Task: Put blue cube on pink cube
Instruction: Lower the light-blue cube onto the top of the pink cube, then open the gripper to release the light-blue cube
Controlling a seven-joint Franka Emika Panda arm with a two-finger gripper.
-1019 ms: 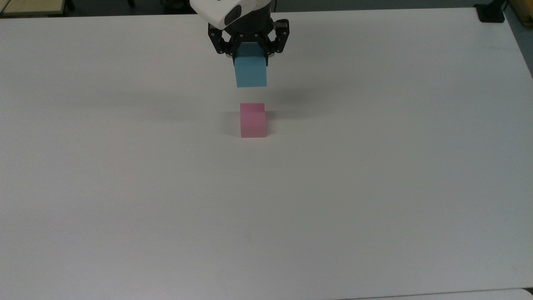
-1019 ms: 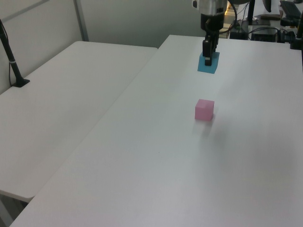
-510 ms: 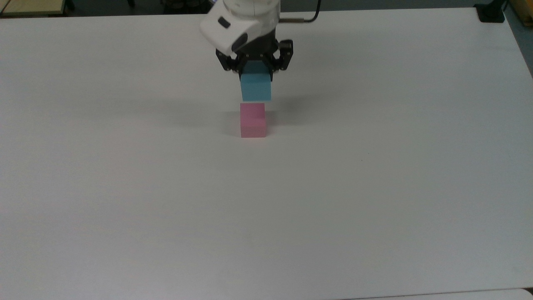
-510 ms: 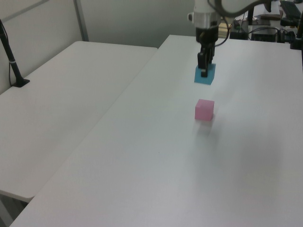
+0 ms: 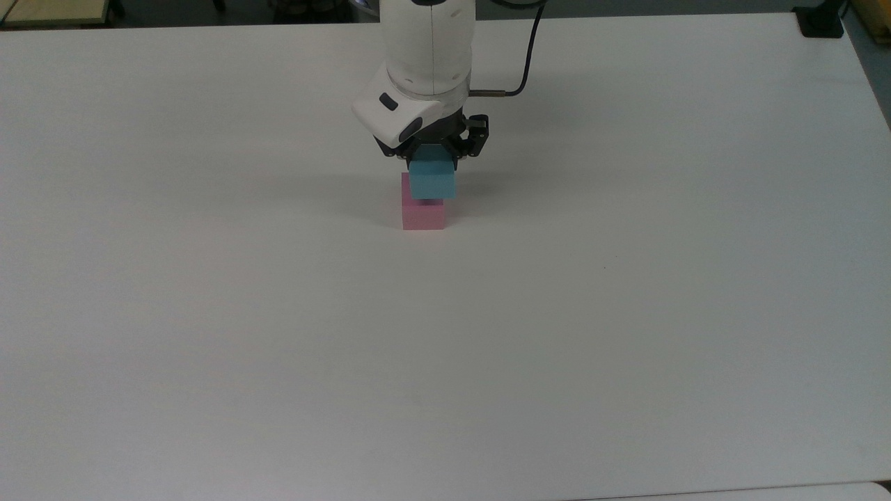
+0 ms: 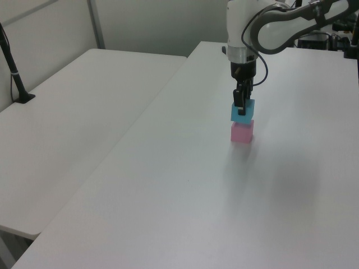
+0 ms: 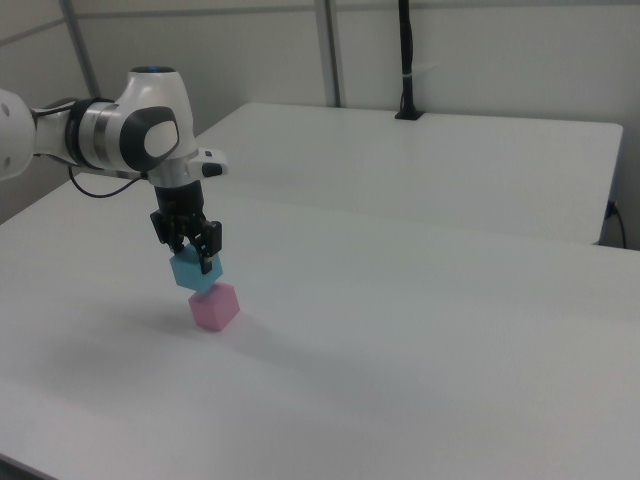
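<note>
1. Top view: the blue cube (image 5: 432,181), clamped in the gripper (image 5: 433,154), has been carried from behind the pink cube (image 5: 422,215) to over it.
2. Left view: the blue cube (image 6: 242,112) appears just above the pink cube (image 6: 242,132); contact is uncertain.
3. Right view: the blue cube (image 7: 195,271) is seemingly offset only slightly from the pink cube (image 7: 214,306).

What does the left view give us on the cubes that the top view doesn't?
Left view: the stack from the side, the blue cube directly above the pink cube with hardly any gap visible, and a second table beside the work table. Top view: the blue cube sits slightly toward the top view's right of the pink cube, covering its far part; a cable runs off the arm. Both: the gripper clamped on the blue cube.
</note>
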